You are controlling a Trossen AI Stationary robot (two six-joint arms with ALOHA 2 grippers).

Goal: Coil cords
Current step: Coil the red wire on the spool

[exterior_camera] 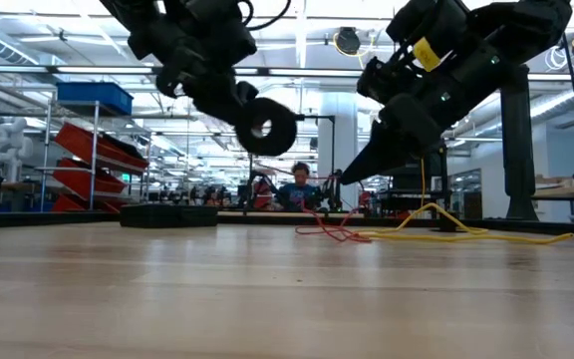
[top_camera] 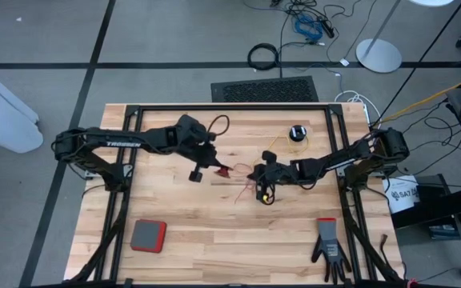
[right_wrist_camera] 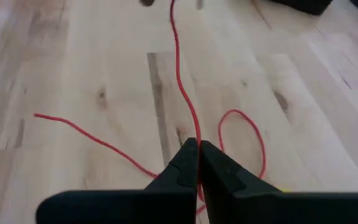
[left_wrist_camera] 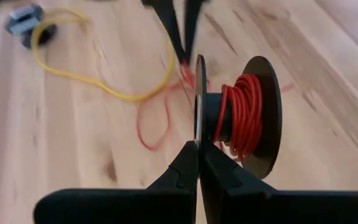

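A small black reel [left_wrist_camera: 253,112], with reddish-orange cord [left_wrist_camera: 244,115] wound on its hub, hangs in the air in my left gripper [left_wrist_camera: 197,146], left of the table's middle [top_camera: 196,174]. My right gripper [right_wrist_camera: 197,146] is shut on the loose red strand [right_wrist_camera: 185,93] just right of the reel [top_camera: 256,172]. More of that red cord lies in slack loops on the wood [exterior_camera: 327,231]. The yellow cord [left_wrist_camera: 104,87] lies loose on the table, running to its own reel [top_camera: 297,132] at the far right. My left gripper pinches the rim of one flange of the reel [left_wrist_camera: 199,106] between its two fingertips, slanting down from the table's left. The reel is lifted clear of the table [exterior_camera: 265,125], its flanges on edge. My right gripper pinches a single strand of the red cord [right_wrist_camera: 193,134] between its fingertips, slanting down from the table's right. The strand runs on from the fingers toward the reel; behind them it drops in slack loops [right_wrist_camera: 247,124] onto the table.
A red and grey pad [top_camera: 148,235] lies near the front left and a black glove [top_camera: 329,250] near the front right. A black frame [top_camera: 230,106] borders the tabletop. A person sits in the room far behind the table [exterior_camera: 297,189].
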